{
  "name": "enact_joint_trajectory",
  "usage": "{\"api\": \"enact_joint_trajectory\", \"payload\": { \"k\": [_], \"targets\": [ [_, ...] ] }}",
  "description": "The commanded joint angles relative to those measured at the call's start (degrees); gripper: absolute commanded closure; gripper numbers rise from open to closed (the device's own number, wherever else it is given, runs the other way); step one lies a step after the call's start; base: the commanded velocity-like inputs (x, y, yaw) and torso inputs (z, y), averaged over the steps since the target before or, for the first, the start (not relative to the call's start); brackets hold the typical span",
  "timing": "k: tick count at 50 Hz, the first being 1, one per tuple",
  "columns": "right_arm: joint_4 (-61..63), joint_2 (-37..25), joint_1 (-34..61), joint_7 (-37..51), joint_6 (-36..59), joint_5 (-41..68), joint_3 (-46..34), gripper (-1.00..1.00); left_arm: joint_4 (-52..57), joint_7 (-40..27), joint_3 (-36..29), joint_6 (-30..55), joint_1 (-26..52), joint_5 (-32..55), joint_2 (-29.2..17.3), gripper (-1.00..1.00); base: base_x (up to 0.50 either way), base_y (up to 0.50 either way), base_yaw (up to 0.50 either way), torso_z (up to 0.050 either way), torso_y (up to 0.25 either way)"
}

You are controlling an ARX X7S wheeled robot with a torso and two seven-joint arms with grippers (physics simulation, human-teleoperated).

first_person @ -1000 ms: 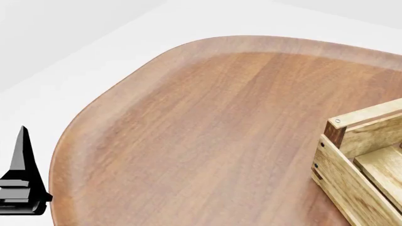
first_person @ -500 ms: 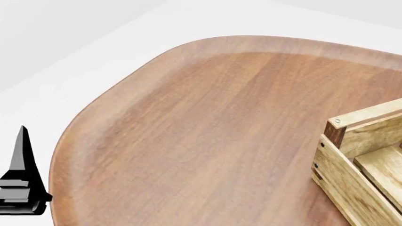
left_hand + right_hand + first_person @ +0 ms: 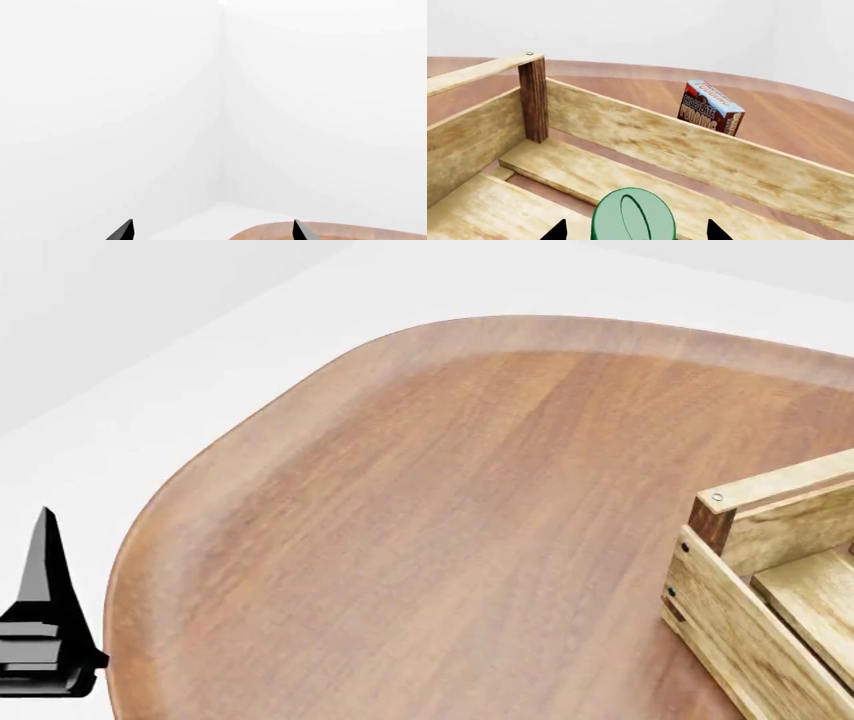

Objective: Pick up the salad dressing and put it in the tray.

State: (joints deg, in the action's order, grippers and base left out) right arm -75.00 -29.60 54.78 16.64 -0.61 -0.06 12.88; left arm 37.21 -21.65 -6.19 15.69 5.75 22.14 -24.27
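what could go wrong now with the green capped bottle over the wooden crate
The right gripper frames the green-capped bottle over the light wooden slatted crate. How high it hangs is unclear, so on release it may topple across the floor slats. The crate wall stands close beside the fingertips; a sideways retreat might clip it.

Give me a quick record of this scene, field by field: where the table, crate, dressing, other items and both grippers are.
table: rounded brown wooden table
tray: light wooden slatted crate with dark corner posts, on the table's right side in the head view
salad dressing: green round-capped bottle, cap over the crate's slatted floor, between the right gripper fingertips; contact not visible
other item: chocolate pudding box, on the table beyond the crate's far wall
left gripper: open, empty, off the table's edge
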Motion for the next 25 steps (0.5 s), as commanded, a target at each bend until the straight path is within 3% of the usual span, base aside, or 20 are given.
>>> {"api": "enact_joint_trajectory", "payload": {
  "k": [1,5,7,11,25],
  "targets": [
    [0.05,-0.26,1.54,-3.26,-0.63,-1.03,-1.92,-1.0,0.26,-0.25,0.14,-0.13,-0.12,0.13,-0.21,-1.0,0.0,0.0,0.0,0.0,0.0],
    [2.14,-0.35,2.36,-4.67,-0.97,-1.75,-3.25,-1.0,0.59,-0.47,0.57,-0.11,0.02,0.36,-0.37,-1.0,0.0,0.0,0.0,0.0,0.0],
    [18.69,0.71,-5.6,-5.62,7.79,0.12,-1.41,-1.0,0.6,-0.72,1.07,-0.38,0.1,0.43,-0.35,-1.0,0.0,0.0,0.0,0.0,0.005],
    [41.45,2.14,-15.62,-5.97,16.43,2.16,0.83,-1.0,0.96,-1.07,1.81,-1.1,0.02,0.23,-0.46,-1.0,0.0,0.0,0.0,0.0,0.0],
    [84.51,4.48,-33.03,-4.34,25.09,4.48,6.0,-1.0,2.39,-2.8,7.23,-9.38,-1.38,-0.43,1.09,-1.0,0.0,0.0,0.0,0.0,0.0]
  ]
}}
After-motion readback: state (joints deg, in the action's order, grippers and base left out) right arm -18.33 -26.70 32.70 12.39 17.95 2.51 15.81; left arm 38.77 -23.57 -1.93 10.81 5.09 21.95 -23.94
